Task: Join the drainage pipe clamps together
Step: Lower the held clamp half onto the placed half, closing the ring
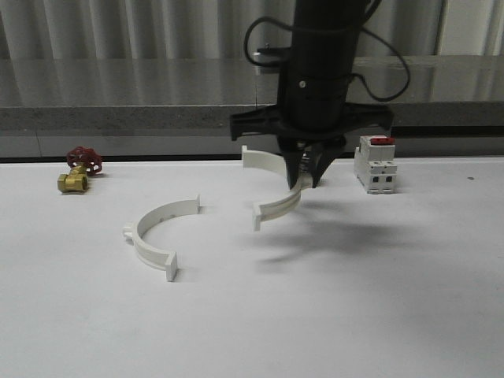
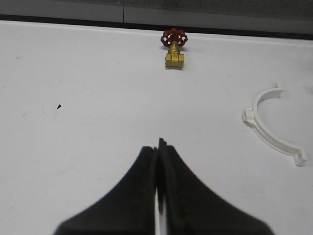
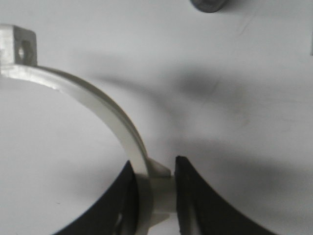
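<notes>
One white half-ring clamp (image 1: 160,235) lies flat on the white table, left of centre; it also shows in the left wrist view (image 2: 270,125). The other white clamp (image 1: 277,191) hangs lifted above the table, tilted, with my right gripper (image 1: 307,175) shut on its middle. In the right wrist view this clamp (image 3: 93,98) arcs away from the fingers (image 3: 195,196), its holed end tab far from them. The held clamp sits to the right of the lying one, apart from it. My left gripper (image 2: 159,147) is shut with nothing in it, over bare table.
A brass valve with a red handwheel (image 1: 78,169) sits at the table's back left, also in the left wrist view (image 2: 174,49). A white breaker with a red top (image 1: 375,164) stands at the back right. A grey ledge runs behind the table.
</notes>
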You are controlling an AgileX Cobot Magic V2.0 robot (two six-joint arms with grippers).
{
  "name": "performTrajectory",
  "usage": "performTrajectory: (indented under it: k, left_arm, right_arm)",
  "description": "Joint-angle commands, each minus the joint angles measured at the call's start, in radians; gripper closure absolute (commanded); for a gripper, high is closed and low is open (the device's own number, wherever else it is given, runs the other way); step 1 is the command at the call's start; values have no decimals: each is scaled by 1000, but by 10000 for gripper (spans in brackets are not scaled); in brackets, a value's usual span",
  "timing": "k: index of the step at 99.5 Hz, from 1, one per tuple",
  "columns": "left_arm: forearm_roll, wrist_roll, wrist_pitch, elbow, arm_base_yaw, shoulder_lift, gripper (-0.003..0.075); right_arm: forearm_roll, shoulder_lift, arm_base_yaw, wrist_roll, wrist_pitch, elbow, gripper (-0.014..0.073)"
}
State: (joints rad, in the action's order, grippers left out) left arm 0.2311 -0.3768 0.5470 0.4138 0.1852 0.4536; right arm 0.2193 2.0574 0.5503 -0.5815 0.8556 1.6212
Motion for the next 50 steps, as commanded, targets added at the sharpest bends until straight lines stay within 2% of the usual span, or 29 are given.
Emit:
performTrajectory:
  k: [1,24,50]
  left_arm:
    - [6,-7,-60,27,0,3,741]
    - [6,-7,-60,27,0,3,741]
    - [0,-7,-60,27,0,3,741]
  right_arm:
    - [30,-15,23,-36,3,62,553]
    - [30,31,71,-87,3,86,553]
    - [27,31,76,-157,-25,86,553]
